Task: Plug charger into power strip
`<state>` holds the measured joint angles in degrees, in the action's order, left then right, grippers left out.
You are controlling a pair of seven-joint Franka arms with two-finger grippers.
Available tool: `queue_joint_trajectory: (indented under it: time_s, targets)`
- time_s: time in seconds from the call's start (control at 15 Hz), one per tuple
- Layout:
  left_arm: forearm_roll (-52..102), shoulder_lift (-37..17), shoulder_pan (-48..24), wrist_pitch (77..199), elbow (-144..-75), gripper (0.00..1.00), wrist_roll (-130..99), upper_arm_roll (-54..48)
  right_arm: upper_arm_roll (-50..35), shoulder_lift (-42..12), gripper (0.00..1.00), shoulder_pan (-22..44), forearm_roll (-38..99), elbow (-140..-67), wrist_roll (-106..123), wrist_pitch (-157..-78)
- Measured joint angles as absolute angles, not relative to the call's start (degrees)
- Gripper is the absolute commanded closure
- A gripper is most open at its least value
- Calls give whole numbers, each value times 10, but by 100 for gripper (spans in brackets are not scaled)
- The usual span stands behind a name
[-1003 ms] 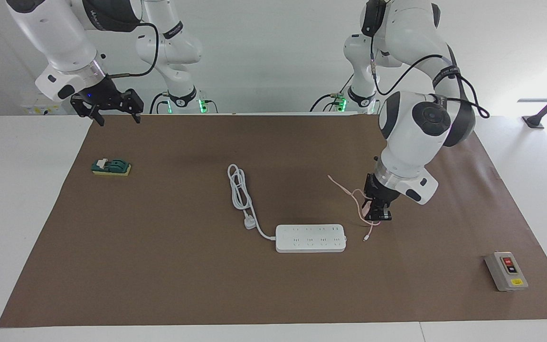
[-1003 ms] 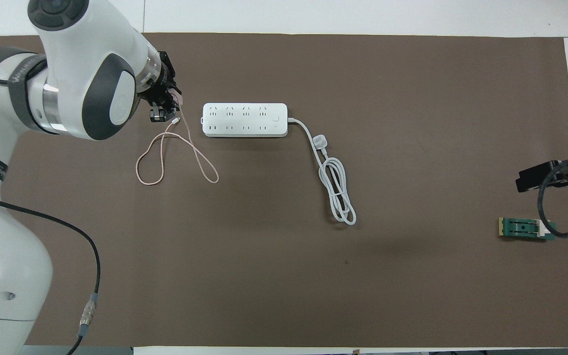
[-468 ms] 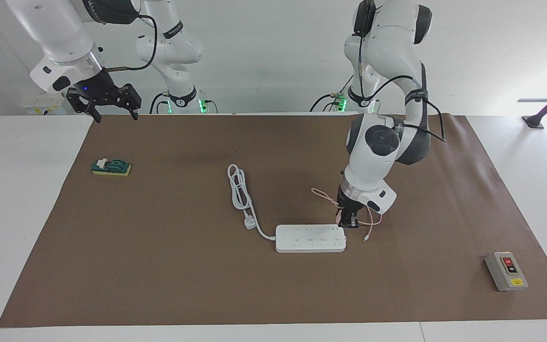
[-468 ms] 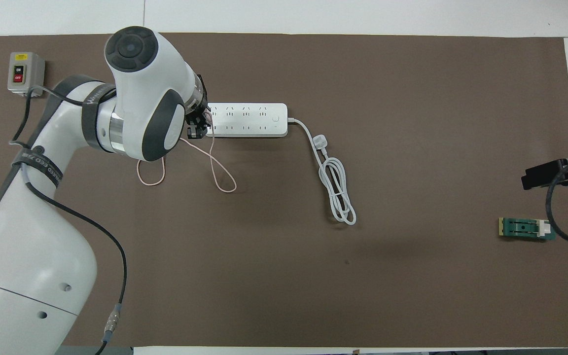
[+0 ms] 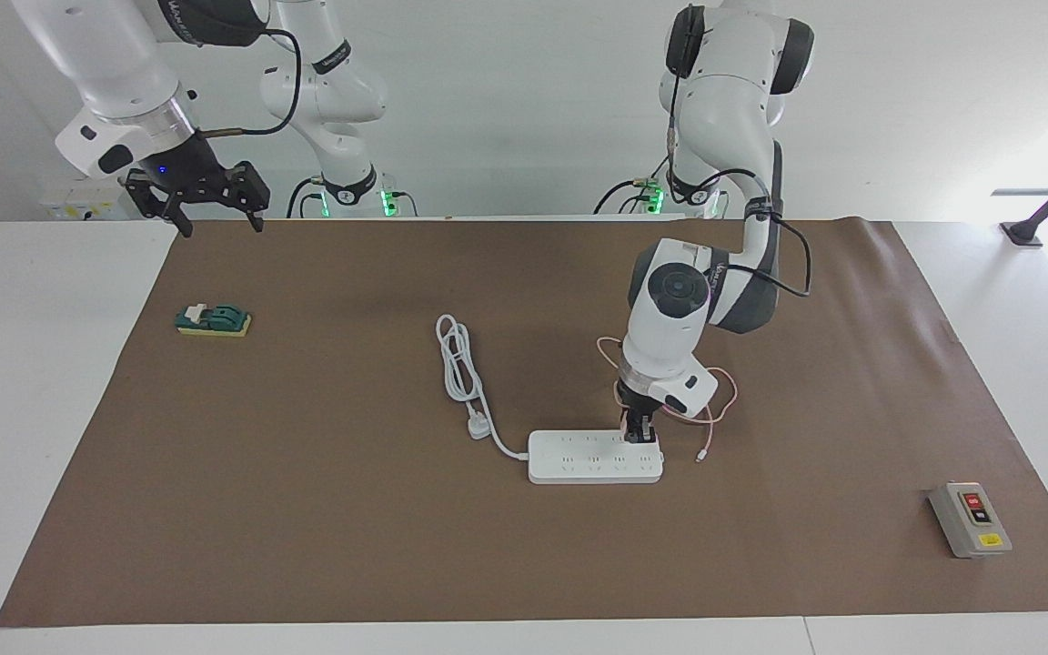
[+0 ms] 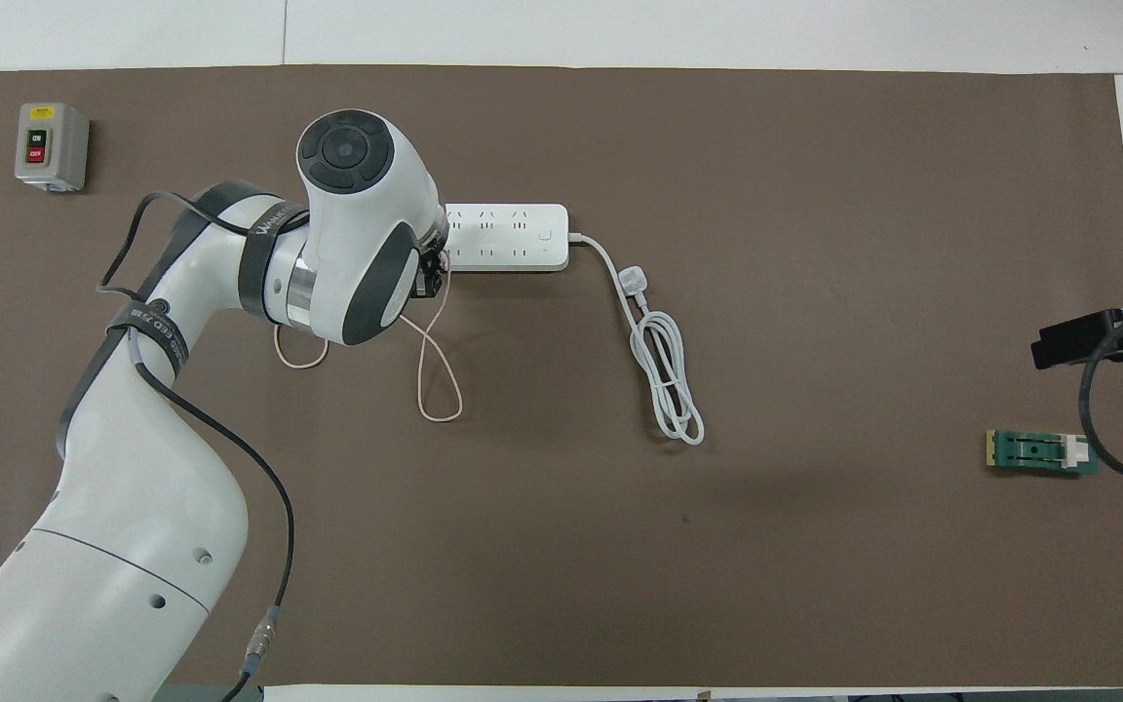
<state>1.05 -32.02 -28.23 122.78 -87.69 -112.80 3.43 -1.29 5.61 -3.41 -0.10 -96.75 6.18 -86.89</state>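
My left end effector [image 5: 639, 429] grips the charger over the power strip [image 5: 579, 459]; misaligned prongs could shove the strip along the counter [image 5: 306, 509].

**Colours on the brown table mat**

A plain brown mat [image 5: 306, 509] covers a white table [image 5: 42, 409]. The power strip [image 5: 579, 458] is white, with a white cord [image 5: 462, 364]. Beside it loops the charger's thin pale-pink cable [image 6: 440, 375]. Toward the right arm's end lies a dark green switch [image 5: 213, 319] on a yellow base. A grey box [image 5: 970, 519] toward the left arm's end carries red and black buttons and a yellow label.
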Motion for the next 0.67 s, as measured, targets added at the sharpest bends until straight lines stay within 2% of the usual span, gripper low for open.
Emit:
queue_joint_trajectory:
  time_s: [0.67]
  targets:
    - [10, -320, -280, 1228, -877, 100, -1133, 53, -16, 56, 0, -34, -1, -967, 61, -869]
